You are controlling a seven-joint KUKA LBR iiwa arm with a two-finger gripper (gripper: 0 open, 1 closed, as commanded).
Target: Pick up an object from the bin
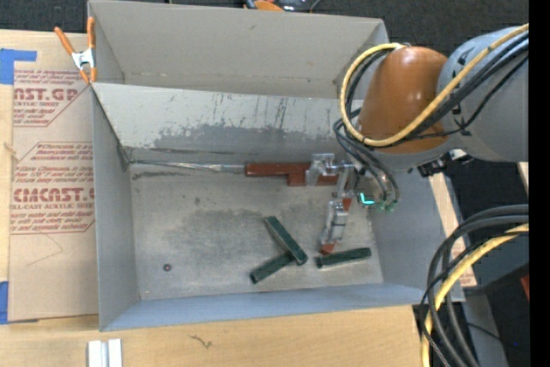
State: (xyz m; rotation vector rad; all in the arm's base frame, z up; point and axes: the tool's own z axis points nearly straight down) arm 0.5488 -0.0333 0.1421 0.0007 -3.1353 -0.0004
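Orange wrist cover (402, 95), open fingers (333, 229), one over left end of dark green stick (350, 255)

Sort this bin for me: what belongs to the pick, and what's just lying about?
In the job: gripper, over the left end of the dark green stick at front right; grey bin.
Lying about: two more dark green sticks left of it.

Grey arm (503, 129), orange dome cover (404, 94) — yellow and black cables (346, 88) looped round, slim metal end effector (330, 245)
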